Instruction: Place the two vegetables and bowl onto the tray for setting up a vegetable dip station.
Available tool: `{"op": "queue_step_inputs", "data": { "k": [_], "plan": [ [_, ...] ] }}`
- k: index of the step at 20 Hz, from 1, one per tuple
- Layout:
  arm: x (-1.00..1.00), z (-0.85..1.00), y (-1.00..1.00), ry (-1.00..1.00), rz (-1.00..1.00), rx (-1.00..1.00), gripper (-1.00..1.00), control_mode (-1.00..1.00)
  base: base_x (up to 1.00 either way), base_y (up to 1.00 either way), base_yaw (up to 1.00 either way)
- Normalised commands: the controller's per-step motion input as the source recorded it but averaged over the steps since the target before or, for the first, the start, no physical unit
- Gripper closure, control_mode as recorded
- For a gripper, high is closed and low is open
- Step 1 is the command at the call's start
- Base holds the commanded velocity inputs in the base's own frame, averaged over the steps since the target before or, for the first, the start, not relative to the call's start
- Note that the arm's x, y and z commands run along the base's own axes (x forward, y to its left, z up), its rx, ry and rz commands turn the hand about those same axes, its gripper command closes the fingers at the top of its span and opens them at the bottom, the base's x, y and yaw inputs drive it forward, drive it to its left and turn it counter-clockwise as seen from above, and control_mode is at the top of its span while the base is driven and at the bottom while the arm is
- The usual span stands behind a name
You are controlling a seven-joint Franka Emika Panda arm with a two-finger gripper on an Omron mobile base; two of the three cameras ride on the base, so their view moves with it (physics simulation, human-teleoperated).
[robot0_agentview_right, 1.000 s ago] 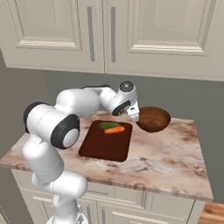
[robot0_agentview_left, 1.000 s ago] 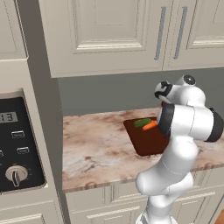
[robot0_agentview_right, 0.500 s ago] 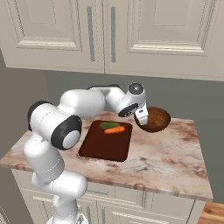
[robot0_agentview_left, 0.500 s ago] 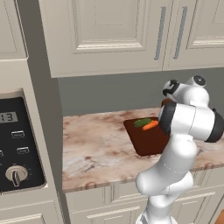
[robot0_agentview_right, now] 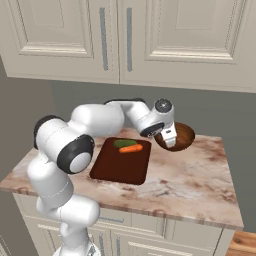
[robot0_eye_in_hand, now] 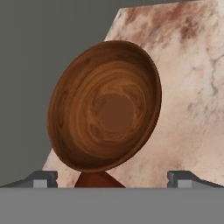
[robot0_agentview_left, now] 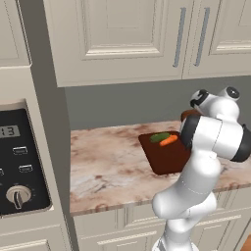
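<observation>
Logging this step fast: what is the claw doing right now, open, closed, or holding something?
Claw: open, fingertips spread wide, holding nothing; it hangs just over the near rim of the bowl.

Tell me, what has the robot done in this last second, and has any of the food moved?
The claw has swung from beside the tray over to the bowl and come down at its near rim. It has not visibly gripped it. The carrot and cucumber lie on the tray as before, and the bowl sits on the counter.
</observation>
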Motion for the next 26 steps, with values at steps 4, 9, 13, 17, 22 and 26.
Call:
{"op": "queue_step_inputs", "data": {
  "k": [4,9,13,17,22,26],
  "plan": [
    [-0.14,-0.11,-0.2,0.0,0.0,0.0,-1.0,-1.0,0.0,0.0,0.0],
    [-0.15,-0.12,-0.17,0.0,0.0,0.0,-1.0,-1.0,0.0,0.0,0.0],
    [-0.07,-0.11,-0.09,0.0,0.0,0.0,-1.0,-1.0,0.0,0.0,0.0],
    [-0.07,-0.11,-0.11,0.0,0.0,0.0,-1.0,-1.0,0.0,0.0,0.0],
    [-0.05,-0.1,-0.09,0.0,0.0,0.0,-1.0,-1.0,0.0,0.0,0.0],
    [0.0,-0.09,-0.02,0.0,0.0,0.0,-1.0,-1.0,0.0,0.0,0.0]
  ]
}}
